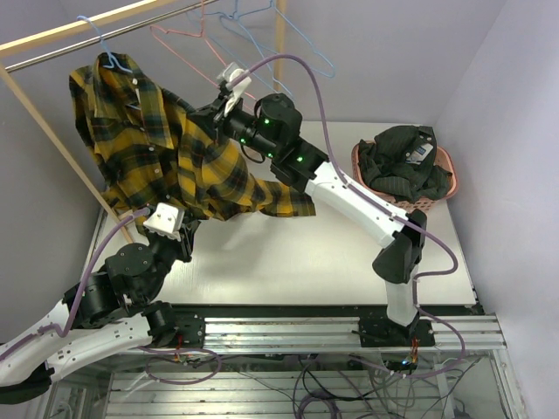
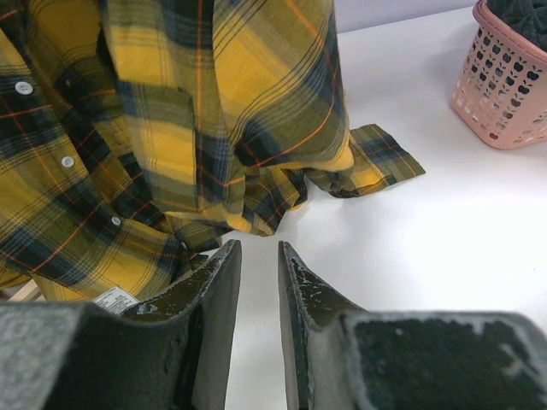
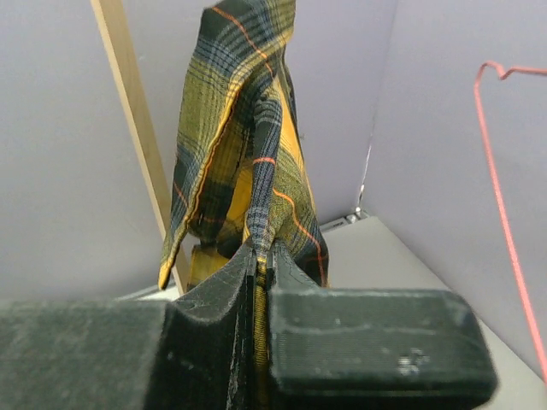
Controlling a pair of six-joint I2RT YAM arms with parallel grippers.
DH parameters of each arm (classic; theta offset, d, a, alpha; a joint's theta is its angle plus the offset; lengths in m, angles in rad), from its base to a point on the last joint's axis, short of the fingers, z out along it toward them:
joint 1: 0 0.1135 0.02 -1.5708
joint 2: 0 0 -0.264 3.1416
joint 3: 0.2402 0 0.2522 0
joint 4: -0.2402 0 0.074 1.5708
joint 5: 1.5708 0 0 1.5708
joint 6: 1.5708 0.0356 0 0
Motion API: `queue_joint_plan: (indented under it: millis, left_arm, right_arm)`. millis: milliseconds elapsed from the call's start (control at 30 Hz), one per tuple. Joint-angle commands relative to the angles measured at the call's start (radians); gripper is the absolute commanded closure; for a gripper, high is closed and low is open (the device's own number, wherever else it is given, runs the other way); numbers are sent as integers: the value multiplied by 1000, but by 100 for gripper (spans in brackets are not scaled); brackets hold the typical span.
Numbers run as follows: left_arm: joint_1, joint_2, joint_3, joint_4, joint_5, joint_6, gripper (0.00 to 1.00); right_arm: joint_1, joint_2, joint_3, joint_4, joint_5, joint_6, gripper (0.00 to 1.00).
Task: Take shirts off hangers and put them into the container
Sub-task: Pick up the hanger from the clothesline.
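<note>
Fabric: the plaid shirt (image 1: 166,148) looks soft, light and limp. It hangs on its blue hanger (image 1: 111,58), well apart from the container (image 1: 447,166), with 1 sleeve trailing toward the container across the desk (image 1: 349,253). Your right hand (image 3: 261,256) is clamped on a fold of the shirt. Your left hand (image 2: 259,256) stands narrowly parted and empty, farther from the container. Expect the cloth to stretch and snag, so take hold of bunched fabric, not 1 layer.

Robot lab cell, bare lilac walls (image 1: 393,52), aluminium rail frame (image 1: 288,333), loose cables (image 1: 325,394), white worktable (image 1: 297,255)
</note>
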Motion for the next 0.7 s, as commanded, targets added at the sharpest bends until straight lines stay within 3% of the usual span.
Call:
queue_joint_plan:
  millis: [0,667]
  left_arm:
    - [6,-1,-2,22,8,9,65]
    - [7,-14,0,24,-1,6,63]
  right_arm:
    - [-15,-90,-33,207,89,75,100]
    - [-39,-176,-101,339,82,164,100]
